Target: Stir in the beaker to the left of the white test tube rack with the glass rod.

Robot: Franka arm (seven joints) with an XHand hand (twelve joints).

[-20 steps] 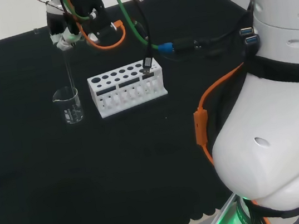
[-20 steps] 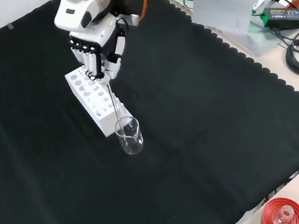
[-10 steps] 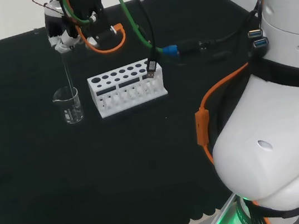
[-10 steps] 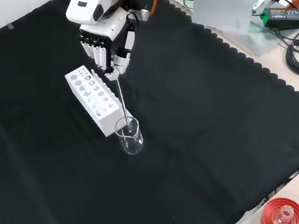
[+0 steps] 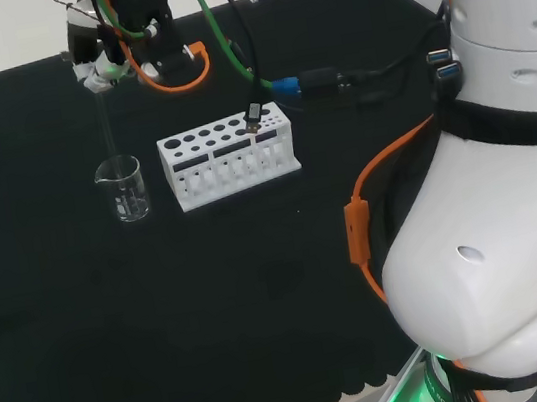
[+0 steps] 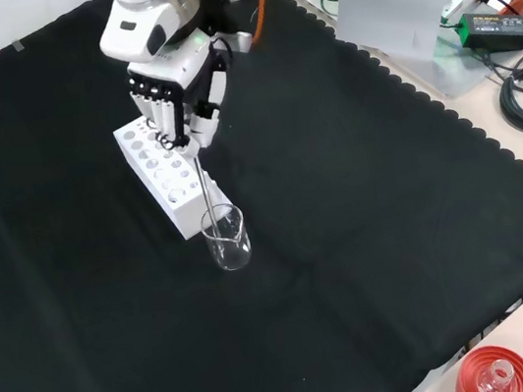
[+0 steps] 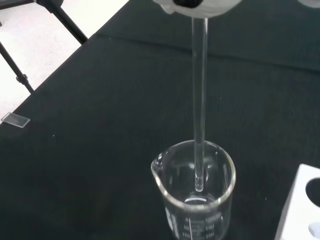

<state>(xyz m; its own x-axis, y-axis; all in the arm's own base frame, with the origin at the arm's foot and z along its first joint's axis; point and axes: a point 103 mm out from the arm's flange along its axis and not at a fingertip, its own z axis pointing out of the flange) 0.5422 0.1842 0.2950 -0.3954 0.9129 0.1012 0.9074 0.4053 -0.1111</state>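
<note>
The hand (image 6: pixel 170 91) has its fingers curled around the top of the glass rod (image 7: pixel 200 100), which hangs nearly upright with its lower tip inside the beaker (image 7: pixel 195 200), above the bottom. In the head view the beaker stands at nine o'clock of the white test tube rack (image 5: pixel 228 155), just beside it on the black cloth (image 6: pixel 368 239).

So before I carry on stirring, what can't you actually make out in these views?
- Beaker contents: clear glass, no liquid level discernible in any view.
- Glass rod top and the hand's grip on it: blurred, cut off in the wrist view.
- Rod: faint in the head view.
- Rack: cut off in the wrist view.
</note>
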